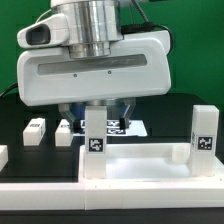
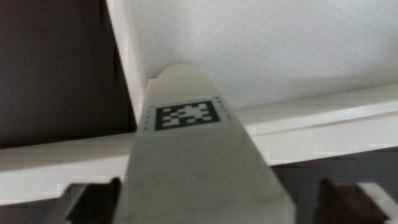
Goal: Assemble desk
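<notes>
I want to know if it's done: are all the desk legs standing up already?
No, in the exterior view two loose legs lie on the black table, and only two upright legs stand.

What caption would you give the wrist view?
Open gripper straddles an upright white square plastic leg with black-and-white tag on the white tabletop panel.

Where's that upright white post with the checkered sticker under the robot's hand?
In the exterior view, the leg stands at the tabletop panel's corner toward that view's left, just below the gripper.
</notes>
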Controlling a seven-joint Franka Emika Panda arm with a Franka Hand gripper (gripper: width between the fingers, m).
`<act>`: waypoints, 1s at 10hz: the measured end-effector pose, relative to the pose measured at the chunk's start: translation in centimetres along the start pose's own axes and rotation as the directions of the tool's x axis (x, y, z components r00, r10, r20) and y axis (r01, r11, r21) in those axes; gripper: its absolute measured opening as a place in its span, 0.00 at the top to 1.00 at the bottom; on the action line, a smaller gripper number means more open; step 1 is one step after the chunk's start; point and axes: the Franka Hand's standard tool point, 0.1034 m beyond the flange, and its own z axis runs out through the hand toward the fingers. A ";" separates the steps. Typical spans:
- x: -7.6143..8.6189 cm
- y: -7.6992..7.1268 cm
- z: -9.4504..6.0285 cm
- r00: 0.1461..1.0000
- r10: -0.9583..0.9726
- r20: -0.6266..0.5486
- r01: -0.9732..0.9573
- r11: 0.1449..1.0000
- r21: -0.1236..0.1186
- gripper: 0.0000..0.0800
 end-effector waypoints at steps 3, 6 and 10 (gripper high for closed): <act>0.0 0.8 0.0 0.974 0.229 -0.004 -0.229 0.973 -0.009 0.63; 0.2 1.0 0.1 0.801 0.597 -0.030 -0.598 0.801 -0.023 0.63; 0.0 1.4 0.0 0.306 0.952 -0.010 -0.952 0.306 0.002 0.63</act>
